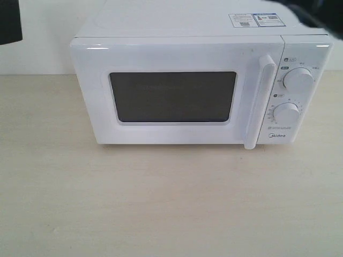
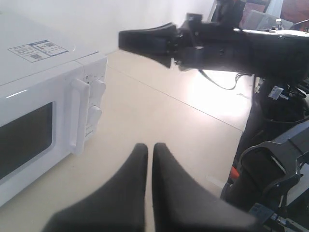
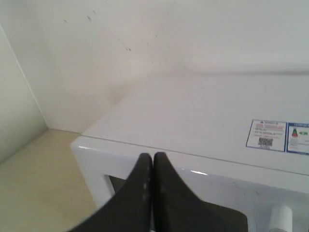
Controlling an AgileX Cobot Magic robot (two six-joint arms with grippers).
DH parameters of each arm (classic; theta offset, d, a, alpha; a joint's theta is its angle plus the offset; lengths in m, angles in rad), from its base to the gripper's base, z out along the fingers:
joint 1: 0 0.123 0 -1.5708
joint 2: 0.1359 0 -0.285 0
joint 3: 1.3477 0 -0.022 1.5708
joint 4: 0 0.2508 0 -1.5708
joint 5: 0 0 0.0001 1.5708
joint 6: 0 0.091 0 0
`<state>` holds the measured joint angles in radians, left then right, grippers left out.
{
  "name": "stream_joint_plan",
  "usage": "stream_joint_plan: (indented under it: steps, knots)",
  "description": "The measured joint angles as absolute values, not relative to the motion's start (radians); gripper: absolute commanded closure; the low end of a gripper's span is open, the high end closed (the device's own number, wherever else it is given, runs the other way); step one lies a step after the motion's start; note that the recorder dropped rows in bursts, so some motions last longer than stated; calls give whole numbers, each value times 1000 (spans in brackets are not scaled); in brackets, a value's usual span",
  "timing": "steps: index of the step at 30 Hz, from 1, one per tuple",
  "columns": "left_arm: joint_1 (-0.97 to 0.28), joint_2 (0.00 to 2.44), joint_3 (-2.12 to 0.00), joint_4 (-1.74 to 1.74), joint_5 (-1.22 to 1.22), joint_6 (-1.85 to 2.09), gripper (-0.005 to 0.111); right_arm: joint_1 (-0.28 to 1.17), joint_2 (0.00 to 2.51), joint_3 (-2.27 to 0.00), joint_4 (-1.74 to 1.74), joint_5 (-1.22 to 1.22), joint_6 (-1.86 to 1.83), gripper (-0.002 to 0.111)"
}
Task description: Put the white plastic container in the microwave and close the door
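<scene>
L gripper: jaws closed, empty, over desk, apart from microwave.
door: flush shut; container not in view, maybe behind dark window, can't tell.
handle: prob. step = back arms off w/o snagging it.
R gripper: jaws closed, empty, above microwave top.

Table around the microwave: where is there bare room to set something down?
The widest free patch is the table in front of the microwave, running to the near edge. Narrower bare strips lie at its left and right sides. Its flat top is bare apart from the stickers, though the right pincer hovers over it. Behind it the wall stands close.
</scene>
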<state>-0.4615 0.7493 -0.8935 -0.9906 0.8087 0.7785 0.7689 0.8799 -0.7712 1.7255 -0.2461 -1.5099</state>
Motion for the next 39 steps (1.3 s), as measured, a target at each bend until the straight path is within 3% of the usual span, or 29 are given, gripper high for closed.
stream_joint_plan:
  steps: [6,19,30,39]
  knots:
    - [-461,749,-893,-991,809,779,102,769,660,-651,1740,-251,-1525,108]
    - [-461,749,-893,-991,809,779,102,759,612,-572,1743,-308,-1587,108]
    - [-461,749,-893,-991,809,779,102,206,99,-109,1746,-197,-1360,108]
    - [-461,749,-893,-991,809,779,102,139,6,-40,1746,-154,-1356,108]
